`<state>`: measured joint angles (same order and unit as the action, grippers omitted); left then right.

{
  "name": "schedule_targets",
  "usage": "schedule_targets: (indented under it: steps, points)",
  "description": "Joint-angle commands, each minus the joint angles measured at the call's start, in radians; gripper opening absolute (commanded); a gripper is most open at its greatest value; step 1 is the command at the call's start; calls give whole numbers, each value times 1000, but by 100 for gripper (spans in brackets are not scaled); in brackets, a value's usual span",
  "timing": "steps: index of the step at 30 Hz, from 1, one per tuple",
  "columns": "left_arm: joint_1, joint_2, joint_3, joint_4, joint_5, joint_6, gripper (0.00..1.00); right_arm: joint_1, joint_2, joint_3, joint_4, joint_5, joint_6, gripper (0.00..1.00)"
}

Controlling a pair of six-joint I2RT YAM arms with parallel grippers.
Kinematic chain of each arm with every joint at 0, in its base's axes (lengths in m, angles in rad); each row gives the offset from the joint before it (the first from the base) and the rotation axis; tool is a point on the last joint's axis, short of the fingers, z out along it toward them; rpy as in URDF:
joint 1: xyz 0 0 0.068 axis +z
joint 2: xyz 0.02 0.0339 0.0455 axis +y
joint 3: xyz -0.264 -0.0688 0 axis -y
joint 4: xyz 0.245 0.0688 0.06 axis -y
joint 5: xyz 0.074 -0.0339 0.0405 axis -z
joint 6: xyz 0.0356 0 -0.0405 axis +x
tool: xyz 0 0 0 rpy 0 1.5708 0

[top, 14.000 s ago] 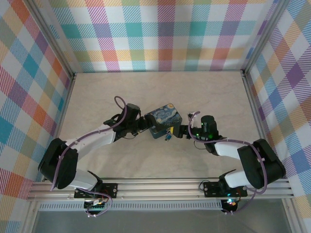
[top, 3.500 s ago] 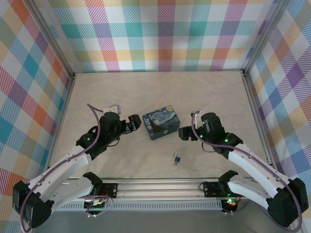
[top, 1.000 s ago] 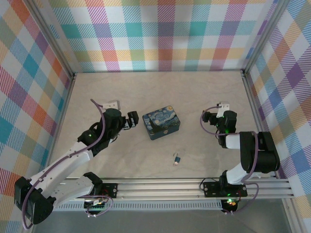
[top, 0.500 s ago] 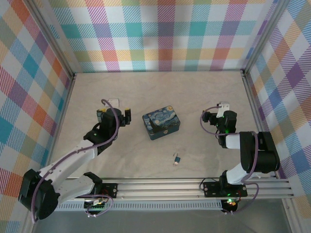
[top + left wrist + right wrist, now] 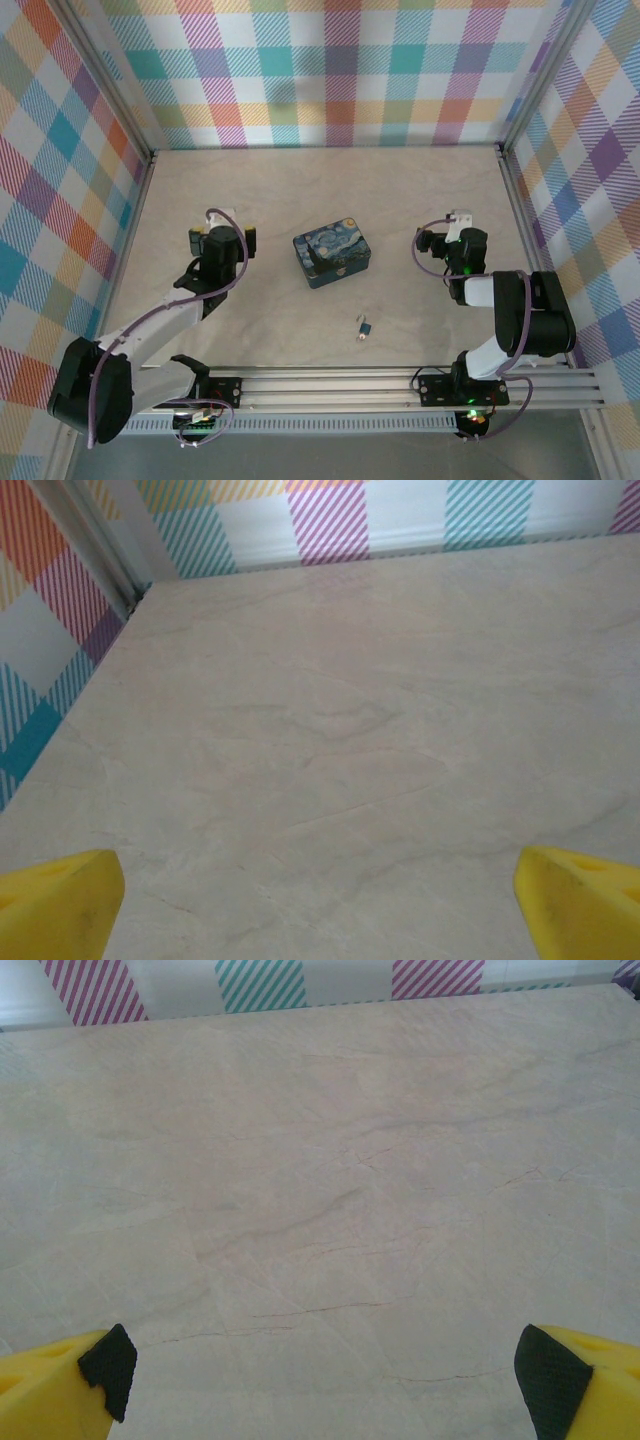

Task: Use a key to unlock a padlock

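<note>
The padlock (image 5: 365, 325) is way too tiny from the top cam, basically a blue dot. The pale speck (image 5: 360, 338) touching it could be shackle or key, honestly can't tell, and no clue whether it's locked. On the wrist cams, the left fingers (image 5: 55, 900) and right fingers (image 5: 60, 1385) get chopped off by the bottom corners, just the tips poking in.
</note>
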<state>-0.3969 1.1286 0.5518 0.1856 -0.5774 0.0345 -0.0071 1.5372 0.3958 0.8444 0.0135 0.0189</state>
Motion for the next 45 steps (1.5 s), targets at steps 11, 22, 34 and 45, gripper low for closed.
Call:
schedule_targets:
  steps: [11, 22, 34, 45]
  points:
    - [129, 132, -138, 320, 47, 27, 100, 2, -3, 5, 3, -17, 10, 100]
    - [166, 258, -183, 567, 164, 73, 100, 4, -3, 4, 4, -17, 11, 100]
    - [210, 427, -340, 1016, 278, 59, 100, 4, -3, 4, 4, -17, 11, 100]
    - [234, 435, -309, 968, 303, 37, 100, 3, -3, 5, 4, -17, 11, 100]
